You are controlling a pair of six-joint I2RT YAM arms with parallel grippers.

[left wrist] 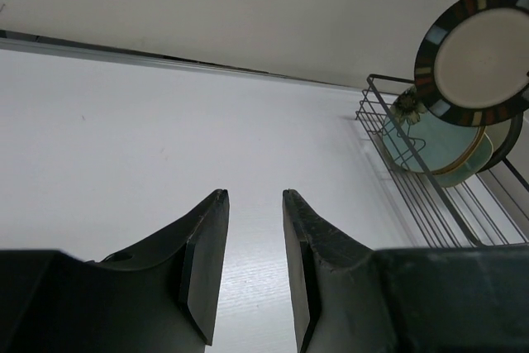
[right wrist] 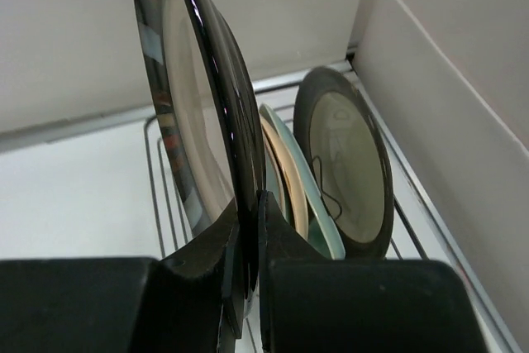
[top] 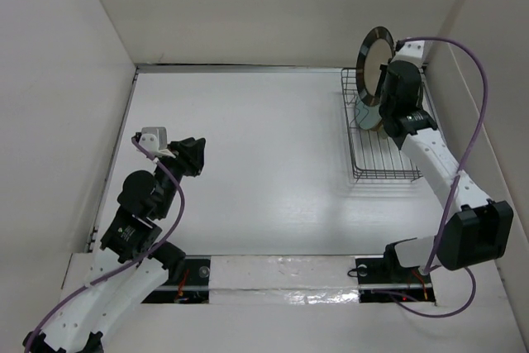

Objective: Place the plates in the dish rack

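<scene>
A cream plate with a dark striped rim (top: pixel 374 59) hangs upright over the far end of the dish rack (top: pixel 380 173). My right gripper (top: pixel 382 95) is shut on its lower rim. In the right wrist view the gripper (right wrist: pixel 250 204) pinches that striped plate (right wrist: pixel 190 97) edge-on. Behind it three plates stand in the rack: a cream one (right wrist: pixel 285 173), a pale green one (right wrist: pixel 324 204) and a dark-rimmed cream one (right wrist: pixel 347 163). My left gripper (top: pixel 198 153) hovers over the table at the left, open and holding nothing (left wrist: pixel 252 197). From there the striped plate (left wrist: pixel 479 55) shows above the rack (left wrist: pixel 430 204).
White walls close in the table at the back and on both sides, and the right wall (right wrist: pixel 446 105) runs close beside the rack. The near half of the rack (top: pixel 384 159) holds no plates. Purple cables (top: pixel 475 113) loop above the right arm.
</scene>
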